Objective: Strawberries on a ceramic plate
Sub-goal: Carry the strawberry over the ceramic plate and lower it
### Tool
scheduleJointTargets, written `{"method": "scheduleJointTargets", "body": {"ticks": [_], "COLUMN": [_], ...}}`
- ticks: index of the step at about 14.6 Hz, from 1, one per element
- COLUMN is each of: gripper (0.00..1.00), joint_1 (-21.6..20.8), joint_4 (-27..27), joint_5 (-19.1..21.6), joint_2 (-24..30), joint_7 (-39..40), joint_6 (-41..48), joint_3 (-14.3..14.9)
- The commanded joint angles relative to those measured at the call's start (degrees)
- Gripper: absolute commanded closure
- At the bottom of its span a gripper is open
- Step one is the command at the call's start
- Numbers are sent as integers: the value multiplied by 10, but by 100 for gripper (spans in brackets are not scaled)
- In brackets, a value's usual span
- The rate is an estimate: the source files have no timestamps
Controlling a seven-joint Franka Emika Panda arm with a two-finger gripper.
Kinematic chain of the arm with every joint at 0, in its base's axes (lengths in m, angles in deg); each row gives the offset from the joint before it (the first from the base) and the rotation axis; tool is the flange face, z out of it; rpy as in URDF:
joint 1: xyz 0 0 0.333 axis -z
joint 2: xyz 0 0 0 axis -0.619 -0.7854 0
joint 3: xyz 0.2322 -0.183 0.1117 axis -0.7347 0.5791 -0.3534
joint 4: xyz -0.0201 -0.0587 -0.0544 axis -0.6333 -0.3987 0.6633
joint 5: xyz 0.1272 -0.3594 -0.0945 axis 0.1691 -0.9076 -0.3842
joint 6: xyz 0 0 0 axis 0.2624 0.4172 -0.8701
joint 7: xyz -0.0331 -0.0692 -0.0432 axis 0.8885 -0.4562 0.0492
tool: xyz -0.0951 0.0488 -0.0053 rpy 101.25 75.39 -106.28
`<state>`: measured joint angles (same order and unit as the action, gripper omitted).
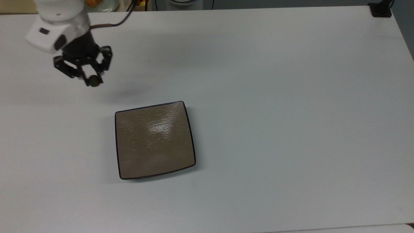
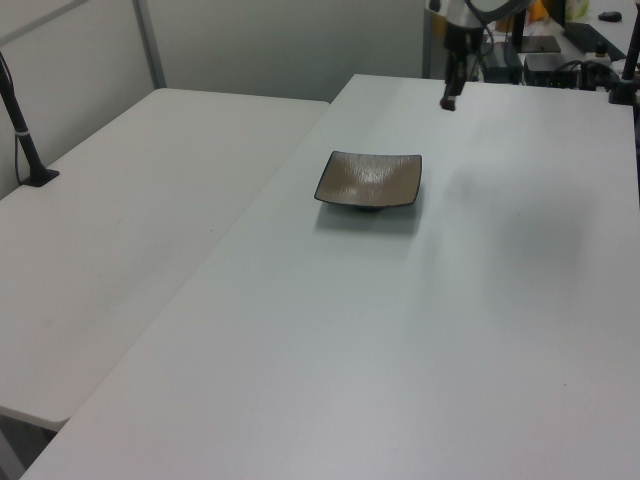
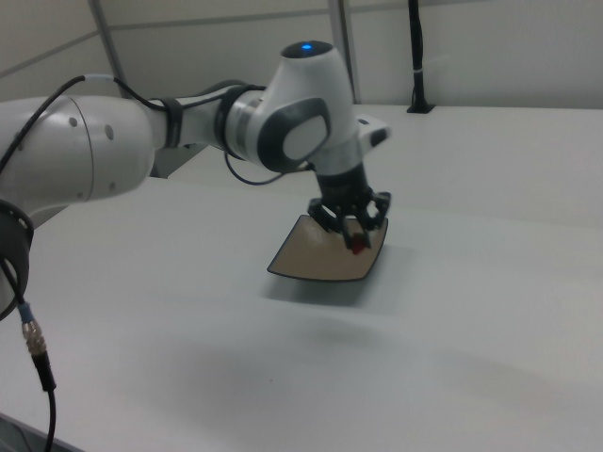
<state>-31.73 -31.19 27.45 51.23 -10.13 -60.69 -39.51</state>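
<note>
My gripper (image 1: 93,81) hangs in the air above the white table, shut on a tiny strawberry (image 1: 94,81) with a red body and dark green end. In the right view the strawberry (image 3: 358,247) shows red between the fingertips of the gripper (image 3: 357,244). The square tan-brown ceramic plate (image 1: 155,139) with a thin black rim lies bare near the table's middle, below and to the right of the gripper in the top view. In the left view the gripper (image 2: 449,102) hangs beyond the plate (image 2: 369,180), slightly to its right.
A black post base (image 1: 381,9) sits at the top view's far right table corner. Beyond the table's far edge, a pale green dish with orange food (image 1: 98,4) and cables show. A second white table (image 2: 120,200) adjoins on the left view's left.
</note>
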Motion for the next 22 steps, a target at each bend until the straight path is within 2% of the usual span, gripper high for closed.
{"method": "scheduleJointTargets", "body": {"ticks": [1,5,9,15,16,18,19,21,22], "gripper": [93,93,93,82,71,32,0,0,0], "joint_1": [-26,-60,-77,-87,-87,-88,-89,-97,-97], "joint_4": [16,12,3,3,3,3,3,-6,-26], "joint_5": [21,26,32,32,32,33,30,30,31], "joint_2": [-27,-76,-111,-152,-154,-154,-154,-139,-109], "joint_7": [-66,-145,-153,-157,-157,-158,-158,-162,-170], "joint_6": [-54,-165,-232,-274,-279,-281,-280,-272,-262], "joint_3": [-17,-27,-28,-32,-32,-32,-32,-38,-38]}}
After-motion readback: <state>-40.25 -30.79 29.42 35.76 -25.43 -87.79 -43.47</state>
